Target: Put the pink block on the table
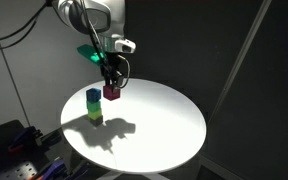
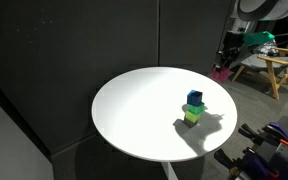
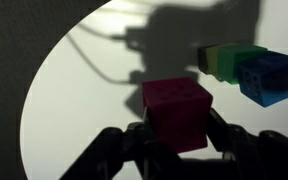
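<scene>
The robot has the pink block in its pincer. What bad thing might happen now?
1. The pincer holds the pink block above the table. In an exterior view the block looks close to the rim, so if it is let go there it might bounce off.
2. The blue cube sits on the green cube close by. A sideways swing could knock that stack over.

On table (image 2: pixel 134 110), blue cube (image 2: pixel 194 98) atop green cube atop yellow-green cube (image 2: pixel 191 116)

pink block (image 3: pixel 176 112) magenta; blue cube (image 3: pixel 271 78); yellow-green cube (image 3: pixel 222 60); table (image 3: pixel 64 125) plain white.
</scene>
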Action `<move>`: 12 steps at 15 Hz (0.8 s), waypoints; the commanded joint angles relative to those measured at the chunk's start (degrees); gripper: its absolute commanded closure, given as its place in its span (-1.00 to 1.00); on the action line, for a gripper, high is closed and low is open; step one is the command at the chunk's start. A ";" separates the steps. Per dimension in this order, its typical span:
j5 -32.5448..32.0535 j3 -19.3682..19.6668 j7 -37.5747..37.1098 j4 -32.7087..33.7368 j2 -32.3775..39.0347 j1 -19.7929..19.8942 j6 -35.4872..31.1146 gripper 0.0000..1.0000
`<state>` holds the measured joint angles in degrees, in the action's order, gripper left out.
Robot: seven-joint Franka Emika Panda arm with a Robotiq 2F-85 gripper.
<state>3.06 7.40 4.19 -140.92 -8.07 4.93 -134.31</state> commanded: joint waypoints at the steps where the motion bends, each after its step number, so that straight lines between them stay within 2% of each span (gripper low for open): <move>1: 1.18 0.76 1.26 0.34 2.16 0.93 -2.39 0.43; 8: 1.46 0.88 1.01 0.67 5.17 1.53 -3.92 0.43; 9: 0.01 0.57 -0.01 0.08 4.69 1.45 -3.45 -0.07; 12: 0.01 0.56 -0.01 0.12 5.10 1.46 -3.52 -0.07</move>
<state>3.07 8.34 4.19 -140.87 -2.95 6.01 -137.97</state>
